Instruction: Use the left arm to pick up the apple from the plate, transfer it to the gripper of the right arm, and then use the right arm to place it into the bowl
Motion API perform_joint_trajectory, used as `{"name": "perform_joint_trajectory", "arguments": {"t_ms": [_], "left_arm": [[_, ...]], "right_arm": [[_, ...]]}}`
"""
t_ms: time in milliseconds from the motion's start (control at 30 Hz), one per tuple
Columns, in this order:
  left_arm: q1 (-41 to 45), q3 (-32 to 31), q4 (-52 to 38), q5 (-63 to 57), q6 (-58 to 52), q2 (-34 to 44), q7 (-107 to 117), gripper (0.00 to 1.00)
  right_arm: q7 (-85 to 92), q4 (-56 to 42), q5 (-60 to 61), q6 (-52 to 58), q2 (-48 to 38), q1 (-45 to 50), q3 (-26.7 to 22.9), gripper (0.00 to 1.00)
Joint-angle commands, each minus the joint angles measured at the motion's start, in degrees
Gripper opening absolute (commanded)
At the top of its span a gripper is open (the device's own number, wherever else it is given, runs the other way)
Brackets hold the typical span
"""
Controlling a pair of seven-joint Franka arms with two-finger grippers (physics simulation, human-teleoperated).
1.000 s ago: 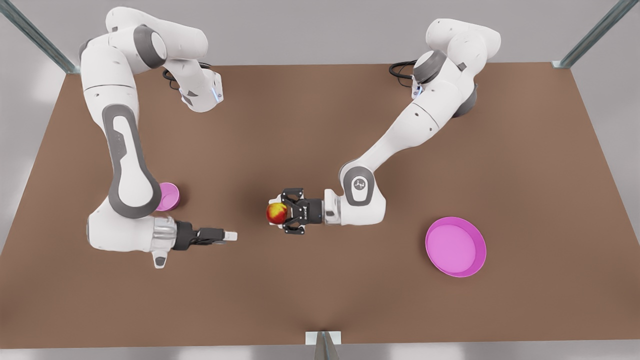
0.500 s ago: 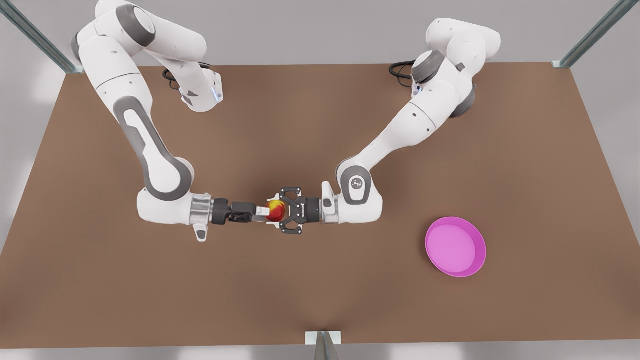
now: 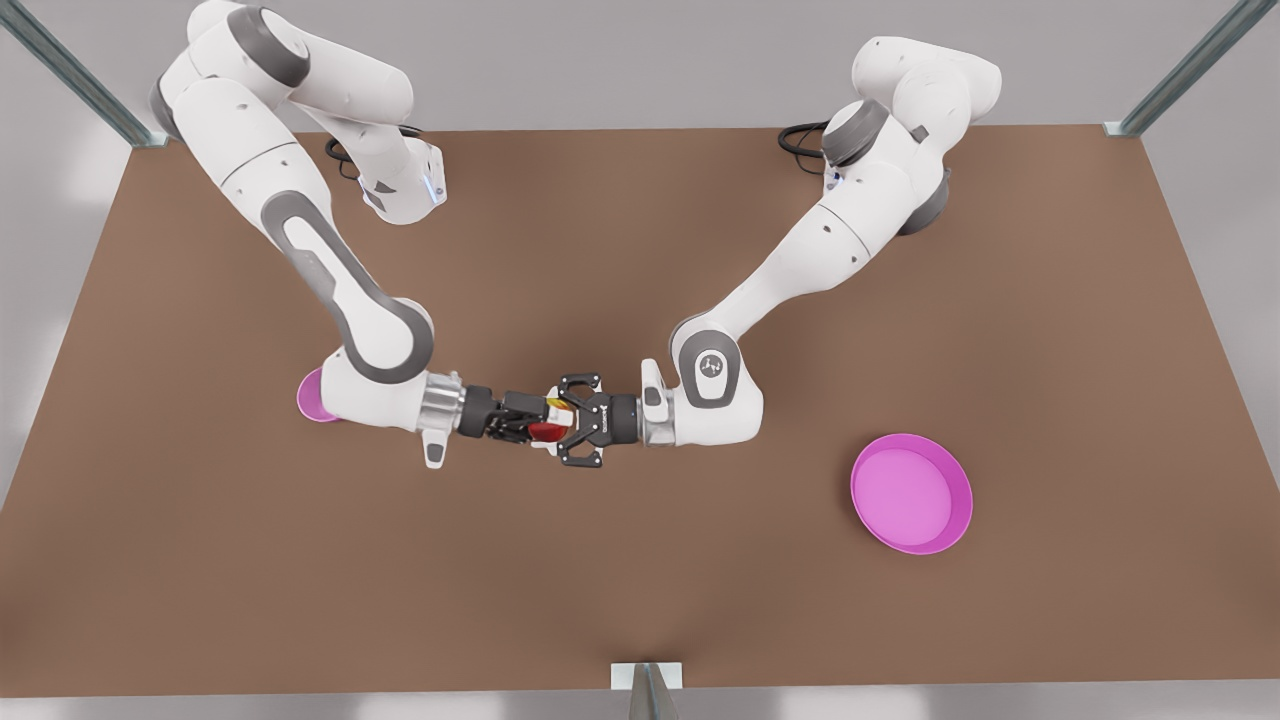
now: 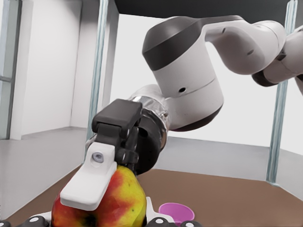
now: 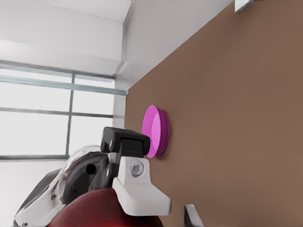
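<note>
Holding the apple point(image 4: 118, 198) clenched in my left pincer point(image 3: 558, 432) above the desk point(image 3: 640, 590), between plate point(image 3: 962, 515) and bowl point(image 3: 308, 400), I meet my right pincer point(image 3: 535, 426). Its grip probably is not confirmed; I cannot tell. Releasing early drops the apple.

Apple point(image 3: 546, 431) mostly covered in front view, wedged between two grippers, only red sliver visible. Bowl point(image 3: 309, 396) largely hidden behind arm on front view's left; just pink edge pokes out. Left wrist view: apple bottom cut by frame edge, top covered by white finger point(image 4: 90, 182) of other gripper. Right wrist view: apple cut off at frame edge, only dark red top visible. Can't tell in any view whether either gripper's fingers actually clamp apple.
</note>
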State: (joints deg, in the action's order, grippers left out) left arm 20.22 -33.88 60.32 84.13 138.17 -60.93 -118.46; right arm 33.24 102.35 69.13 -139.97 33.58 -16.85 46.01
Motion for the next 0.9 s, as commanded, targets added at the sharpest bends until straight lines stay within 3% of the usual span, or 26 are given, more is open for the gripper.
{"name": "perform_joint_trajectory", "arguments": {"t_ms": [0, 200, 333, 400, 733, 867], "left_arm": [[-0.01, -0.04, -0.03, -0.37, -0.36, 0.11, -6.70, 0.62], [-0.01, -0.04, -0.03, -0.37, -0.27, 0.11, -6.70, 0.62], [-0.01, -0.04, -0.03, -0.37, -0.27, 0.11, -6.61, 0.66], [-0.01, -0.04, -0.03, -0.37, -0.27, 0.11, -6.52, 1.00], [-0.10, -0.04, -0.03, -0.37, -0.27, 0.20, -6.26, 1.00], [-0.36, 0.31, -0.03, -0.46, -0.36, 0.11, -4.07, 1.00]], "right_arm": [[7.01, -0.14, 0.04, -3.02, -0.01, 0.15, -0.04, 0.81], [7.01, -0.05, -0.04, -2.94, -0.01, -0.02, -0.04, 0.71], [7.01, -0.14, -0.04, -2.85, -0.01, -0.11, -0.04, 0.71], [7.10, -0.14, -0.13, -2.67, -0.01, -0.46, 0.05, 0.71], [8.15, 2.76, -0.66, -2.32, -2.64, -4.50, 0.05, 0.71], [8.86, 5.84, -12.78, -2.23, -2.65, -10.04, -0.13, 0.71]]}}
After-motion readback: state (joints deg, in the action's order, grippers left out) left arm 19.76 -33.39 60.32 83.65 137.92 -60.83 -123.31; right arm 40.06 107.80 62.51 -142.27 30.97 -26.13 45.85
